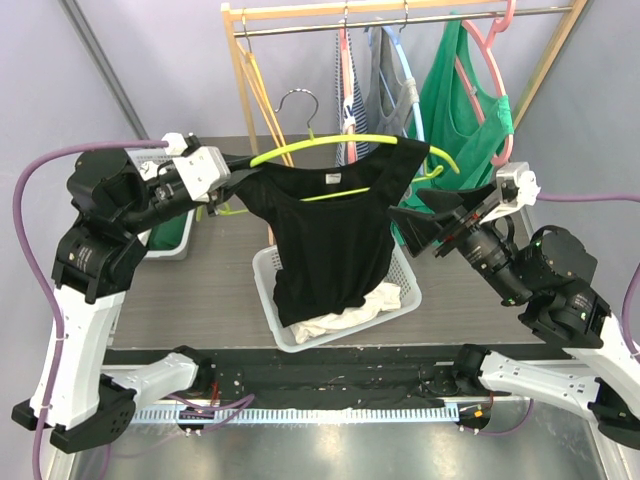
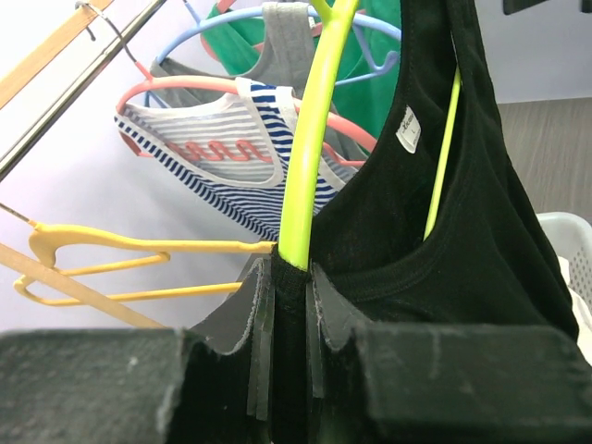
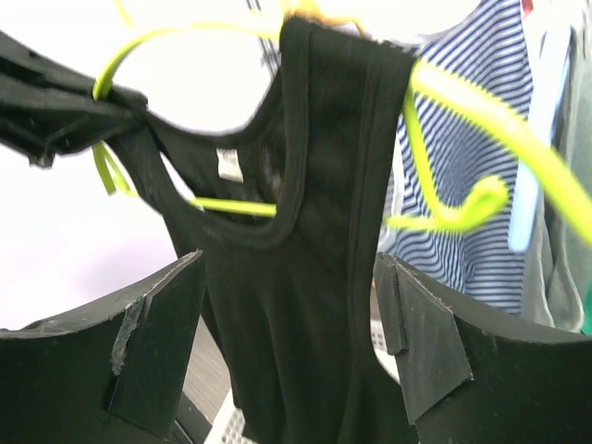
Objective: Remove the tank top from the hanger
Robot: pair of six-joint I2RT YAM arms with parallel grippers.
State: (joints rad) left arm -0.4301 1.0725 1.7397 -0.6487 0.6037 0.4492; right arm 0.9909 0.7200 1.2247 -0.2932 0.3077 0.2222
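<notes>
— Black sleeveless tank top on the lime-green hanger, up in the air, front spread wide.
— Yes, both straps over the hanger's arms, white label showing inside the neck, hem bunched and dangling over the white basket.

Finding no legible text. Noting a small white label inside the black tank top, print too small; red lettering on a striped top, undecipherable.

tank top on hanger, above basket, cloth in basket, clothes rack behind, bin at left
</notes>
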